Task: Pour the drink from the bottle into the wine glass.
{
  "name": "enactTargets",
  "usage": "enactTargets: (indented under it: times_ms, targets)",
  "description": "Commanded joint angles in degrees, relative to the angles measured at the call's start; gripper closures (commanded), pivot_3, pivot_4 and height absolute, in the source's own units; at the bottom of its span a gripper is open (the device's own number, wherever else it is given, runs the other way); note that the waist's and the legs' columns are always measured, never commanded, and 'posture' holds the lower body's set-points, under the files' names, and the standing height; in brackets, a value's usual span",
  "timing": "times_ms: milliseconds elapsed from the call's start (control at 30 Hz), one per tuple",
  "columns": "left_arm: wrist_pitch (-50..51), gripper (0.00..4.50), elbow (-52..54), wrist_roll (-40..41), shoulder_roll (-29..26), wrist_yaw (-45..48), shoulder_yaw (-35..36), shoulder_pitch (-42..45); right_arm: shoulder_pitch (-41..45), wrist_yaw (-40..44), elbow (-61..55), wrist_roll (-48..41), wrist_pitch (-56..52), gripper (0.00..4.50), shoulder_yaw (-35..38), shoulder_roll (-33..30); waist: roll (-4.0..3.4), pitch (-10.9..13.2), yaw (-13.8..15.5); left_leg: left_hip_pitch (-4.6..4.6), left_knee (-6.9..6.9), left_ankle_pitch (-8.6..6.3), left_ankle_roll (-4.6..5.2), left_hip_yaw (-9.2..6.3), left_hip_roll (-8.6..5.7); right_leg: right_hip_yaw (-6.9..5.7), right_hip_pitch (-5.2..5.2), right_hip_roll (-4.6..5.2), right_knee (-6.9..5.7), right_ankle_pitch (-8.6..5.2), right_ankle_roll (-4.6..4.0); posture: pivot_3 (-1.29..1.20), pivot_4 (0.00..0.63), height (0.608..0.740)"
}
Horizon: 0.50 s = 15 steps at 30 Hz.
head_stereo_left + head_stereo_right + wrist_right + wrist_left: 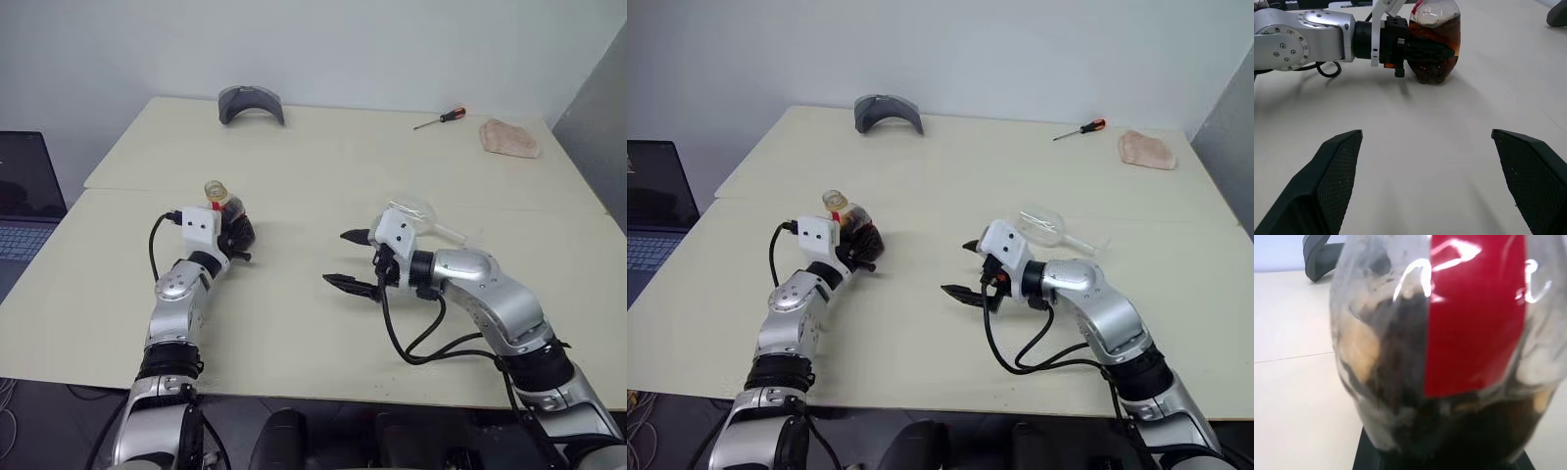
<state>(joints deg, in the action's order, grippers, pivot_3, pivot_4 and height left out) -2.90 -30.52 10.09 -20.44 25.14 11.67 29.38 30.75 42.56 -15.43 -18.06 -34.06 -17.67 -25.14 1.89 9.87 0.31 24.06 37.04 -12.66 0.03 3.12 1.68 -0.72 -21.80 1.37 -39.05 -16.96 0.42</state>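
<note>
Lying beyond bottle (227,210): screwdriver (440,118), cloth (509,138).

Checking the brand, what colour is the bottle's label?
Red, on the bottle; clearest in the left wrist view.

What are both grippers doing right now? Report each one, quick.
Left gripper: shut on the small squat clear plastic bottle of dark drink.
Right gripper: open, holding nothing.
</note>
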Motion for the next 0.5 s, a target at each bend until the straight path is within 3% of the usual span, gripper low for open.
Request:
enactTargets:
  times_ms: [33, 67, 433, 500]
  targets:
    - [-3.91, 3.82, -2.96, 0.19, -0.72, 0.03, 0.92, 1.64, 1.34, 0.38, -1.72, 0.38, 0.77, 0.00, -0.33, 1.17, 0.00, 0.00, -0.10, -0.03, -0.01, 0.00, 0.00, -0.01, 0.01, -0.01, 0.01, -0.01, -0.02, 0.00, 0.00, 0.00, 0.150, 0.740]
    - [-4.50, 3.82, -3.88, 0.50, -0.61, 0.08, 1.24, 1.72, 1.30, 0.37, -1.89, 0.43, 0.61, 0.00, -0.30, 1.46, 0.00, 0.00, -0.15, -0.04, -0.02, 0.00, 0.00, -0.01, 0.03, -0.01, 0.01, -0.02, -0.03, 0.00, -0.01, 0.00, 0.150, 0.740]
    - [-5.90, 0.20, -2.94, 1.26, 0.27, -0.99, 1.86, -1.90, 0.83, 0.73, -4.38, 0.40, -0.99, 0.00, 0.77, 1.12, -0.01, -0.02, -0.46, -0.05, -0.04, 0.00, 0.00, 0.02, 0.04, 0.00, 0.00, -0.02, -0.02, 0.01, -0.01, 0.00, 0.150, 0.740]
    - [-4.07, 0.01, 2.08, 1.42, 0.32, -1.87, 1.88, -4.56, 0.62, 0.81, -5.71, -0.16, -1.89, 0.00, 1.77, 0.29, -0.01, -0.02, -0.49, -0.05, -0.04, 0.00, 0.00, 0.04, 0.05, 0.02, 0.00, -0.02, -0.01, 0.01, -0.01, 0.00, 0.150, 0.740]
